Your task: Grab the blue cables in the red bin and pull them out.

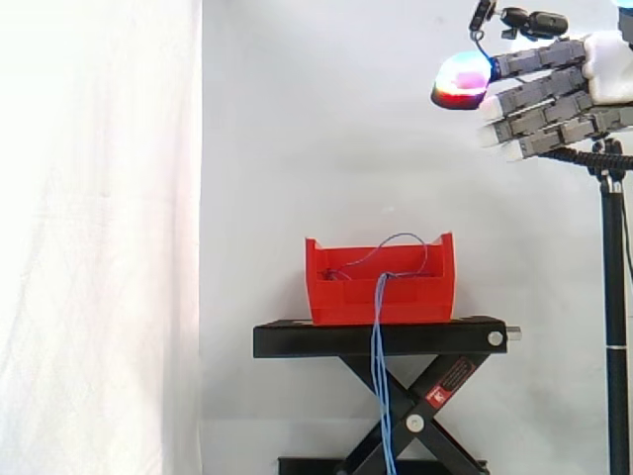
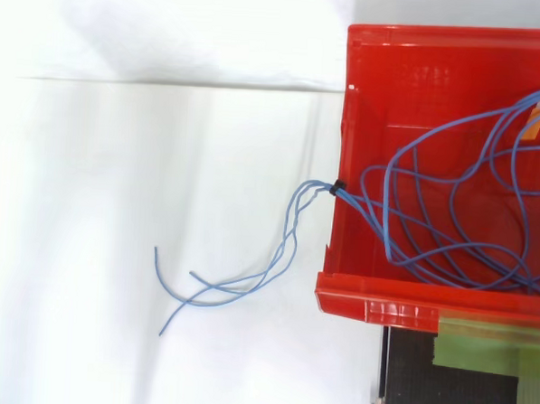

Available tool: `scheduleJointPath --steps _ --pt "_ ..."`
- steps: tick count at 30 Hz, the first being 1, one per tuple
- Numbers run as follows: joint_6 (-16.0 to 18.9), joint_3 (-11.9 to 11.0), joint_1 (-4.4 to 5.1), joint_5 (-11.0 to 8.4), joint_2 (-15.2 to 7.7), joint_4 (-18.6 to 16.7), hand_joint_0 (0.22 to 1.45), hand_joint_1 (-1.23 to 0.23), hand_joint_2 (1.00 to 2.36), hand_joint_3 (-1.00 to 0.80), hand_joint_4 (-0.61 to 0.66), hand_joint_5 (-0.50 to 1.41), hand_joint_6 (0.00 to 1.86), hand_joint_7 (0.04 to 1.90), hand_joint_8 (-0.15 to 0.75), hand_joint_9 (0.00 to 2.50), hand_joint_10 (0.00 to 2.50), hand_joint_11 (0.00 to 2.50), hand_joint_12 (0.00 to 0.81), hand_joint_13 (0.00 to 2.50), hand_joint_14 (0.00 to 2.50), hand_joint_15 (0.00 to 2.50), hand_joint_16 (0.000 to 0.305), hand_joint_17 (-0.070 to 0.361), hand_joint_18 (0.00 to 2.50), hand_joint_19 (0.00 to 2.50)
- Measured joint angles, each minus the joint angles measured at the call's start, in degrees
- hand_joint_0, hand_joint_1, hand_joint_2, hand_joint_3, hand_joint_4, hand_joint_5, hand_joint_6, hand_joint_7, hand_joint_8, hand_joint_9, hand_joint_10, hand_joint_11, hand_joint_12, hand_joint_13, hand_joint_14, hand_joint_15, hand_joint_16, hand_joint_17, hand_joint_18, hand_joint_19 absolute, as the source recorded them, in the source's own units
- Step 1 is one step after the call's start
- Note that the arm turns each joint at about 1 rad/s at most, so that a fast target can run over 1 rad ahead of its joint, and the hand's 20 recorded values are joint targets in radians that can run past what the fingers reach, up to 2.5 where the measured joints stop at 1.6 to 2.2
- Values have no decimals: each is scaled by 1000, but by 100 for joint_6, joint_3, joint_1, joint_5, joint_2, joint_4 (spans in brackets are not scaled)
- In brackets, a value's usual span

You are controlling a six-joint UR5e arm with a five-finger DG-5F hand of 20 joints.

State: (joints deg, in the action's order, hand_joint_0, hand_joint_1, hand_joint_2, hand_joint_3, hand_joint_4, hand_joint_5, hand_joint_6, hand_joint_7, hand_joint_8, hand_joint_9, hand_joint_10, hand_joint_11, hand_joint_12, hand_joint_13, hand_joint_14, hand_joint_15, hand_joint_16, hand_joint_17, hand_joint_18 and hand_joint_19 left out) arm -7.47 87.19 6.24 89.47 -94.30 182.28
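Observation:
A red bin [image 1: 381, 287] stands on a black scissor stand [image 1: 381, 338]. Thin blue cables [image 2: 450, 220] loop inside the red bin [image 2: 412, 92]. A bundle of them, tied with a small black band, spills over the bin's wall, and their loose ends [image 2: 220, 285] trail outside. In the side view the blue cables [image 1: 379, 396] hang down in front of the stand, and one loop arches above the bin's rim. My hand [image 1: 549, 94] is high at the upper right, far above the bin, its fingers straight and pointing left, holding nothing. One fingertip [image 1: 462, 79] glows red and blue.
A white curtain [image 1: 99, 237] hangs on the left. A black tripod pole [image 1: 613, 317] stands at the right edge, below my hand. Green tape [image 2: 493, 349] sits on the stand next to the bin's rim.

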Motion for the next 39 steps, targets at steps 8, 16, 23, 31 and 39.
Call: scheduleJointPath --steps 8,16,23,31,39 --pt "-429 1 0 -16 0 23 658 -809 1000 -1000 37 44 2 60 45 0 0 0 314 0 0 0 53 118 0 67" --pt "-903 1 0 12 2 62 657 -810 1000 -1000 36 28 2 62 45 0 0 0 311 0 0 2 52 117 0 72" --pt "-1585 1 7 -13 1 70 658 -808 1000 -1000 39 28 2 64 54 0 0 0 320 0 0 5 52 117 0 71" --pt "-1811 5 15 -152 -6 64 660 -809 1000 -1000 46 36 2 69 62 0 0 0 323 0 0 6 52 117 0 79" --pt "-1839 6 37 -309 -189 54 660 -807 1000 -1000 63 48 3 82 81 0 0 0 329 0 0 20 52 117 0 78"
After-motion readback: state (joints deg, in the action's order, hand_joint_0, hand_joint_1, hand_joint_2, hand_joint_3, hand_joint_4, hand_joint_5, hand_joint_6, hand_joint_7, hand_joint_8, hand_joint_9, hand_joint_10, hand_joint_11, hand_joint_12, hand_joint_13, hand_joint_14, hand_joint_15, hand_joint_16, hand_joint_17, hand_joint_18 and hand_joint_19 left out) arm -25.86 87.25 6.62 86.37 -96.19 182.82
